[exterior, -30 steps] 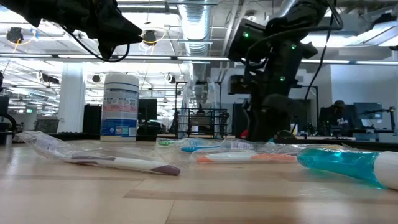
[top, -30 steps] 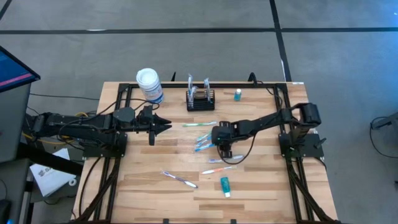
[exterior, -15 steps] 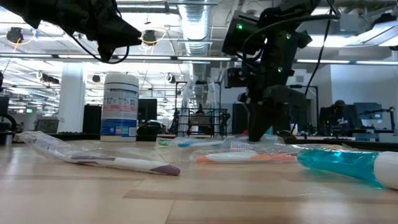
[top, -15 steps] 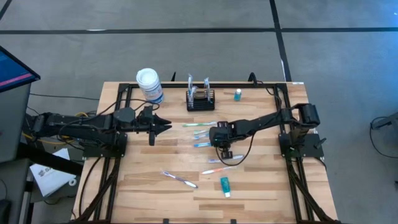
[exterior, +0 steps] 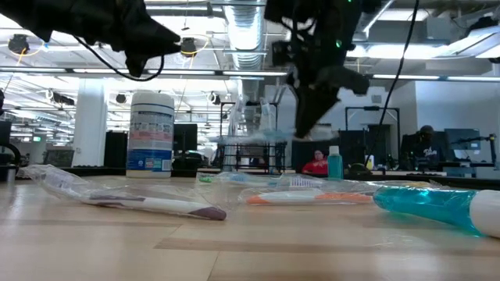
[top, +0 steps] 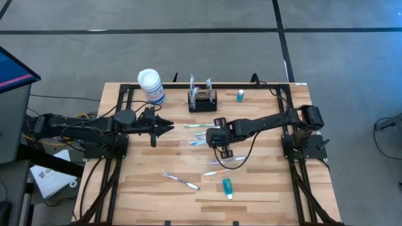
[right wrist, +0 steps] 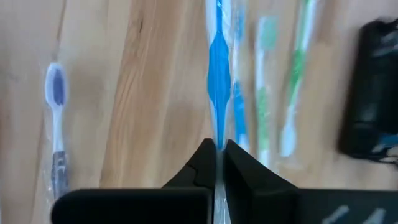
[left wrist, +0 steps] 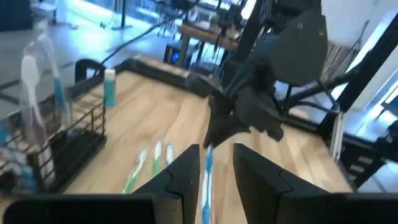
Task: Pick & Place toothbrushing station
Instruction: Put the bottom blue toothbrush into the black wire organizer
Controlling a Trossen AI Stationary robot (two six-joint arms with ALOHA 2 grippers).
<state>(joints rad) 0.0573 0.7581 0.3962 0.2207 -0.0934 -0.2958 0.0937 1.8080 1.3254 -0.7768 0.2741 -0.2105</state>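
Above table centre | right gripper (right wrist: 218,148) pinching blue toothbrush (right wrist: 219,68) | left arm waiting

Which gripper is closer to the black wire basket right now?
Right. The right gripper, shut on a blue toothbrush, sits just in front of the basket; the left gripper hangs farther off to its left.

Open-plan lab, exposed ducts (exterior: 248,35), workstations
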